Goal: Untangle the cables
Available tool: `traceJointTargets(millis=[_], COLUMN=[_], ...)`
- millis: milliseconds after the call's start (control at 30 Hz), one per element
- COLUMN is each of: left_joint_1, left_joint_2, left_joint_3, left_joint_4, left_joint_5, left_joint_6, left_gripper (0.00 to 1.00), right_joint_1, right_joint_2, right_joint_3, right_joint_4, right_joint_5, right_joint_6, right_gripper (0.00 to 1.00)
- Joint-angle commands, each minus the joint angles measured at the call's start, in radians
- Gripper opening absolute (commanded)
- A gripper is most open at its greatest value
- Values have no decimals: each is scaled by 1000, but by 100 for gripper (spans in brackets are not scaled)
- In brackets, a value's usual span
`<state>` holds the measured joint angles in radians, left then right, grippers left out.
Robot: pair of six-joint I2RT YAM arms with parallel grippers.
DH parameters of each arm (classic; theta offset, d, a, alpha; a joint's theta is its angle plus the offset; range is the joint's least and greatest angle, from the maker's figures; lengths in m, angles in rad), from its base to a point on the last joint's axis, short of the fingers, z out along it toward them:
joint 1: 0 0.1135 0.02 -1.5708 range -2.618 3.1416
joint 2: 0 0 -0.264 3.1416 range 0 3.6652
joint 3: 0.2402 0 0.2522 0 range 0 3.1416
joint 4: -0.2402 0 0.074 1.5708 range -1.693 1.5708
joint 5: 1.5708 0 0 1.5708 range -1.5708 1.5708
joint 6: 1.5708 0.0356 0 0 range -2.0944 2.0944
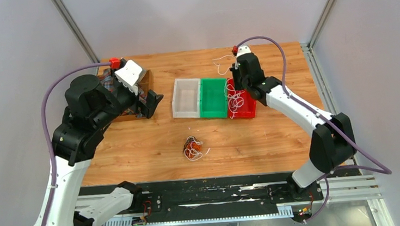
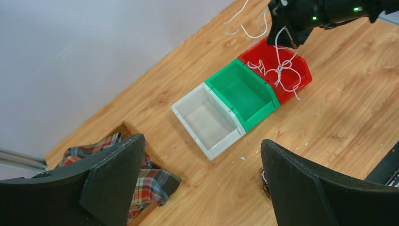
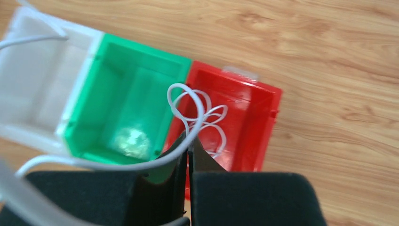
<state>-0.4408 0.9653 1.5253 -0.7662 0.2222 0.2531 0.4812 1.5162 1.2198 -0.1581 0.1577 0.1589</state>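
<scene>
Table (image 1: 135, 146) carries a tangle (image 1: 192, 148) of orange, dark and white cables at centre-front. Red bin (image 1: 249, 107) far right. Left pincer (image 2: 201, 141) wide, empty. Right pincer (image 3: 188, 146) clamped on white cable (image 3: 195, 106), loops over red bin. Step looks like binning it. Next: release, fetch tangle.

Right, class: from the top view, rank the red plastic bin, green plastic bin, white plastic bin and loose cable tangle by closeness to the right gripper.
1. Red plastic bin, under the right gripper.
2. Green plastic bin, next leftward.
3. White plastic bin, row's left end.
4. Loose cable tangle, alone, in front of the bins.
</scene>
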Motion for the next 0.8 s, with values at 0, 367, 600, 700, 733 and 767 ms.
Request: traceJointTargets(millis=[0,367,600,700,733,767], left_joint_1=[4,4,4,3,4,4], left_joint_2=[-24,-20,-14,-16,-16,-16], left_joint_3=[-18,-17,-2,6,7,8], left_joint_4=[-5,-7,-8,-9,-8,-8], left_joint_5=[22,52,70,73,75,76], left_joint_6=[21,28,20,19,19,20], left_gripper=[98,99,97,97,97,96], right_joint_1=[-33,-90,-127,-152,-159,-164], right_joint_2=[82,108,3,-42,-52,-53], right_joint_3=[113,185,91,55,46,42], right_joint_4=[-116,-294,-236,-225,-223,-225], right_joint_5=[188,63,-107,-120,-134,-138], right_joint_6=[-72,-32,12,54,57,56], right_gripper=[1,47,46,45,46,52])
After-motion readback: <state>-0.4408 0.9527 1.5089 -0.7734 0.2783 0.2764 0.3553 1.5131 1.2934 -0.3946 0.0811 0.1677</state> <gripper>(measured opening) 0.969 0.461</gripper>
